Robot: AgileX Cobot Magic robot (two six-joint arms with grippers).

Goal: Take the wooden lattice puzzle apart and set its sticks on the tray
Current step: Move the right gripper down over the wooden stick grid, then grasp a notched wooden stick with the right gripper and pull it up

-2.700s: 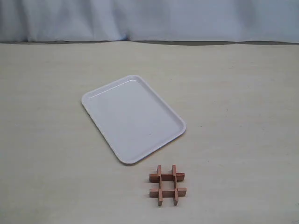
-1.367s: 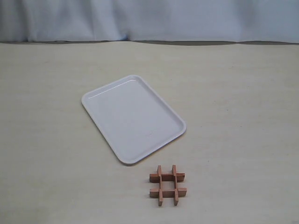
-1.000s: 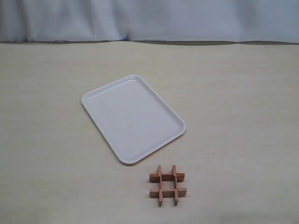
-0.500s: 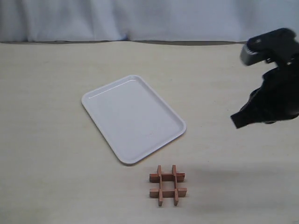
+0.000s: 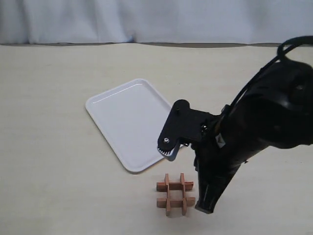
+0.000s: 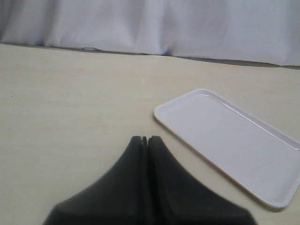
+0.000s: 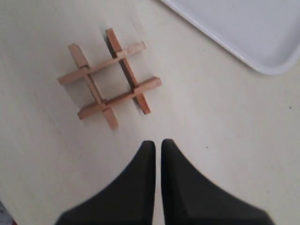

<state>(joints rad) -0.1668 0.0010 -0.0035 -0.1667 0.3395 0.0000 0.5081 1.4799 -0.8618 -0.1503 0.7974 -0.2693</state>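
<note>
The wooden lattice puzzle lies whole on the table, a small reddish-brown "#" of four sticks, just in front of the white tray's near corner. My right gripper hangs low immediately right of the puzzle, apart from it. In the right wrist view its fingers stand together with only a thin slit and hold nothing; the puzzle lies a short way ahead, the tray beyond. The left gripper is shut and empty over bare table, with the tray off to one side. Nothing lies on the tray.
The pale table stretches wide around the tray. A white-blue cloth backdrop closes off the far edge. The bulky black right arm covers the table's right side, with its wrist joint over the tray's right edge.
The right arm has swung in from the right edge and dropped down beside the puzzle. Puzzle and tray lie where they were.
</note>
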